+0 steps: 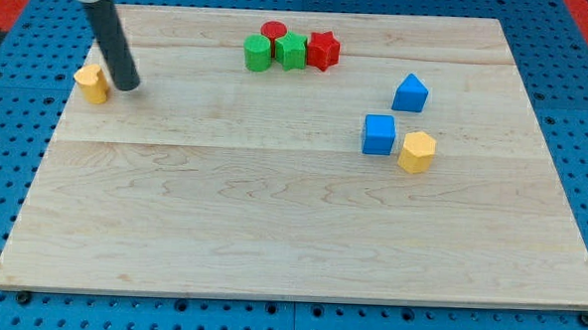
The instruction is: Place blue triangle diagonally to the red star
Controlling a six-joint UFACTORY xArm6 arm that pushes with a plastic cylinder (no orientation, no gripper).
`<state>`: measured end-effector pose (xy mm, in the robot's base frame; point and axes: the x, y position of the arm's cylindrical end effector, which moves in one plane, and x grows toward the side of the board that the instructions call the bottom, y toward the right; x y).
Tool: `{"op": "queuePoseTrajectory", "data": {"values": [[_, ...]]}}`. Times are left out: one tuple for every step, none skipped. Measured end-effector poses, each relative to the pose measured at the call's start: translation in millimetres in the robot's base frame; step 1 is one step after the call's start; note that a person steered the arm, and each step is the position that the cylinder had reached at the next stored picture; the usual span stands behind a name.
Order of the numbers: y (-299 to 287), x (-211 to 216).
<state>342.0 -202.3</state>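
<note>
Eight small blocks sit on a pale, smooth wooden board. Far left, my tip rests just beside a yellow block; it is a bare rod, with no jaws to open or hold anything. Far centre, a green cylinder, red cylinder, green block and red star cluster. Right, the blue triangle stands apart, beyond a blue cube and yellow hexagon. It looks light, rigid and likely slippery; push squarely on a flat face or it may spin.

My tip sits just right of yellow block, far left. Blue triangle right of red star, well apart.
</note>
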Motion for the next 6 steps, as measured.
{"op": "queuePoseTrajectory", "data": {"values": [[-8,-52],[-72,-27],[-66,19],[-48,20],[26,-13],[157,-13]]}}
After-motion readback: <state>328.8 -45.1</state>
